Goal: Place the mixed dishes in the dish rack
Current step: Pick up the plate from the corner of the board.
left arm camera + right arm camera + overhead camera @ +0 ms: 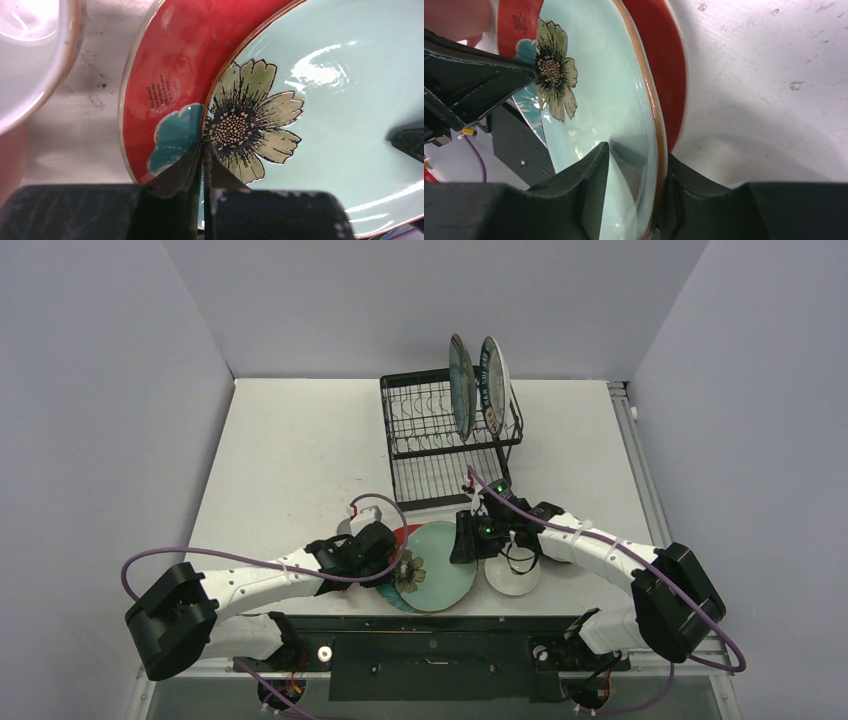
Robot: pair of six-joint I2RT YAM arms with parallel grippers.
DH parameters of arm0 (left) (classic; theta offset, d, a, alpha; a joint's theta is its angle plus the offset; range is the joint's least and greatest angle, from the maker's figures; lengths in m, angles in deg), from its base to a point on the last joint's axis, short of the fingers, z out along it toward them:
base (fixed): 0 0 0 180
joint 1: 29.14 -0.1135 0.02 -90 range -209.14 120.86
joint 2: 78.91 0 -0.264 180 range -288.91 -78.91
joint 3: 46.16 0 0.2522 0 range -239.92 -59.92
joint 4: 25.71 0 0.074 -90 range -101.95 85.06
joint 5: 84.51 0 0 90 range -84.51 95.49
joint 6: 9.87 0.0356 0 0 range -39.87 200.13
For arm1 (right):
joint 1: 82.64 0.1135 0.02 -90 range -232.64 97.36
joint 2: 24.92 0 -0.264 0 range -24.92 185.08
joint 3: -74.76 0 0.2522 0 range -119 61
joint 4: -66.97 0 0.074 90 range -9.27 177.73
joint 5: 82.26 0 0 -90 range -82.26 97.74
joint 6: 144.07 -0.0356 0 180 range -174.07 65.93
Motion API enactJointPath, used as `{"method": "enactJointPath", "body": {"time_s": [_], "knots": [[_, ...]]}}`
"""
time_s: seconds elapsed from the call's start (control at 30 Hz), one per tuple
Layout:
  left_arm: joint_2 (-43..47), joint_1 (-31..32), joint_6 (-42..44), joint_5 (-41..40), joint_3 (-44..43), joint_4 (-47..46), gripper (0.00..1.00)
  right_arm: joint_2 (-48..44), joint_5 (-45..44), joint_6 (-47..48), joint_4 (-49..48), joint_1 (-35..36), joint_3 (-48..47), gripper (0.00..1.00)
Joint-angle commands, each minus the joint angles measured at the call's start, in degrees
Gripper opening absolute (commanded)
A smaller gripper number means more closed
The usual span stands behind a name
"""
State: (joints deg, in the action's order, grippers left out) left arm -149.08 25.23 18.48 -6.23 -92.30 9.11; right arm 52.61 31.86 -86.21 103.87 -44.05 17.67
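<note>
A pale teal plate with a flower (pixel 438 565) lies tilted over a red plate with a teal flower (pixel 170 70) at the table's near middle. My left gripper (pixel 202 147) is shut on the pale plate's left rim beside the flower, and it also shows from above (pixel 398 562). My right gripper (pixel 636 155) straddles the opposite rim, one finger on the glossy top and the other behind the rim. The black wire dish rack (pixel 430 455) stands behind, with a teal plate (pixel 461 385) and a green-rimmed lettered plate (pixel 494 378) upright in its slots.
A white bowl (pixel 512 575) sits right of the plates, under my right arm. A pink mug with a white inside (pixel 30 45) stands close to the red plate's left side. Grey walls close in the table on three sides.
</note>
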Motion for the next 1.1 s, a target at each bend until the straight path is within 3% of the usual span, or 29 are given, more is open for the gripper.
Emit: {"method": "enactJointPath", "body": {"time_s": [0.0, 0.27, 0.43, 1.07], "knots": [[-1.1, 0.0, 1.4, 0.9, 1.8, 3.2, 0.00, 0.0, 3.7, -2.4, -4.8, -0.2, 0.9, 0.31], [-0.9, -0.1, 1.5, 1.0, 2.0, 2.6, 0.00, -1.0, 5.5, -4.9, -7.7, -0.2, 2.3, 0.17], [-0.6, -0.1, 1.6, 1.1, 2.2, 2.3, 0.00, -2.1, 6.8, -6.5, -9.2, -0.1, 3.1, 0.00], [3.0, -0.1, 2.5, 0.5, 2.4, 1.8, 0.02, -9.0, 4.2, -9.0, -10.7, -0.4, 4.3, 0.00]]}}
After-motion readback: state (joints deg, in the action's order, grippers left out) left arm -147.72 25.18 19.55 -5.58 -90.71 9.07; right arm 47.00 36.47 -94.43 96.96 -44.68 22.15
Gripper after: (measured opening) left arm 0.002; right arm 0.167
